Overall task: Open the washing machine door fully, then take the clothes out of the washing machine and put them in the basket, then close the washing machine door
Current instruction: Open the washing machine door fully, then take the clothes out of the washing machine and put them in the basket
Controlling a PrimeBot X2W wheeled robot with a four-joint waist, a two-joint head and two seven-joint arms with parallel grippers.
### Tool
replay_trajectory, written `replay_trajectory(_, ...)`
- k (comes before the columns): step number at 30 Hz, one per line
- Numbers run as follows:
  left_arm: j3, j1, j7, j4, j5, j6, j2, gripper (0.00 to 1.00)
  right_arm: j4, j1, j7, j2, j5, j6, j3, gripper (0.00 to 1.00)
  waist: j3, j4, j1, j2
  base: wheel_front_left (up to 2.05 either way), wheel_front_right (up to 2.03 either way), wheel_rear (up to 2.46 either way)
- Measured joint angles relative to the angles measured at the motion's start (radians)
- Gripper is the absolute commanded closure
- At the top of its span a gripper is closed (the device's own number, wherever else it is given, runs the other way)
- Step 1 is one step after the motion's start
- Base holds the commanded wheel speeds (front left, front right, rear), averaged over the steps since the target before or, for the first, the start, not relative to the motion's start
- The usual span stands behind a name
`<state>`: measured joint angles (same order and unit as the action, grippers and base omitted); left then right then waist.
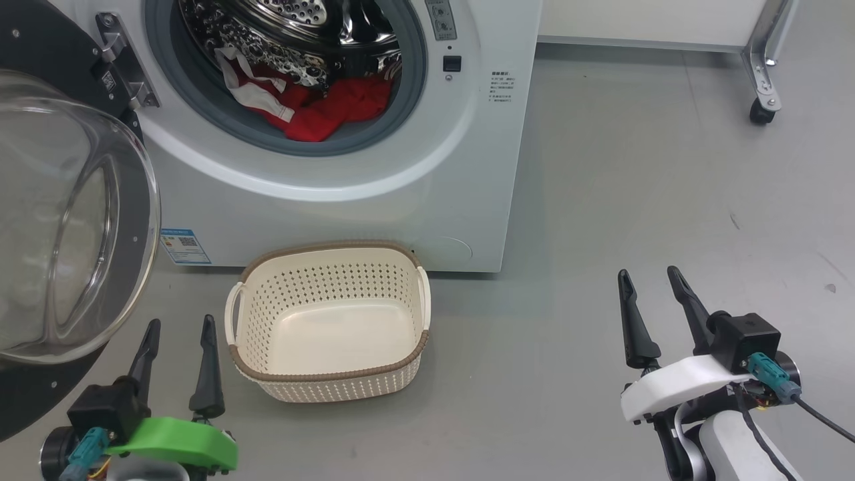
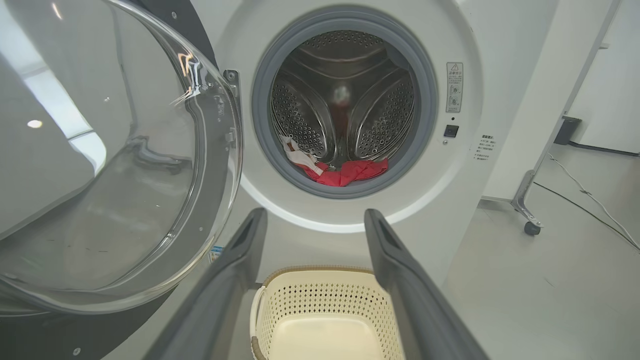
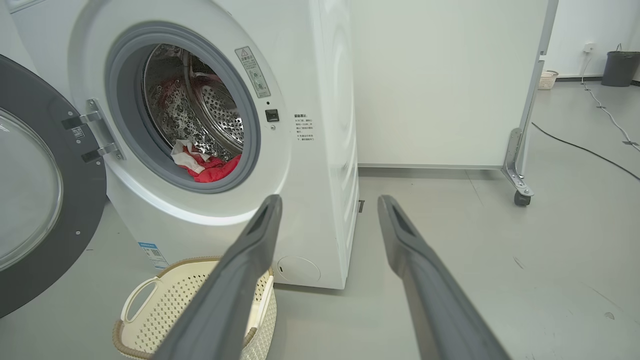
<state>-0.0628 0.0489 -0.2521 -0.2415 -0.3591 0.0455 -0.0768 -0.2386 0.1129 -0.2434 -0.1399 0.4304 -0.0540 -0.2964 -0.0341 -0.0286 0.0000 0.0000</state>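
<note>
The white washing machine (image 1: 334,194) stands ahead with its door (image 1: 60,220) swung wide open to the left, glass bowl bulging toward me. Red clothes (image 1: 320,107) with white trim lie at the drum's front lip, also seen as clothes (image 2: 345,172) and clothes (image 3: 207,167). The cream basket (image 1: 254,374) sits empty on the floor in front of the machine. My left gripper (image 1: 180,327) is open, low at the left, beside the basket and below the door. Open too, my right gripper (image 1: 651,277) hovers over bare floor at the right, holding nothing.
Grey floor (image 1: 634,200) spreads to the right of the machine. A white panel on a metal leg with a caster (image 1: 761,110) stands at the back right. A cable (image 3: 580,147) runs across the floor and a dark bin (image 3: 620,67) stands far back.
</note>
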Motion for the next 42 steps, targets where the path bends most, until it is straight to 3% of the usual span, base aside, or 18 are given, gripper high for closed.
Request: replay_trajectory(42,-0.003,-0.031,0.000,0.028,0.006,0.003,0.009,0.00,0.000,-0.014,-0.001,0.001,-0.003,0.008,-0.002,0.00,0.002,-0.012,0.0000,0.0000,0.00,0.00,0.00)
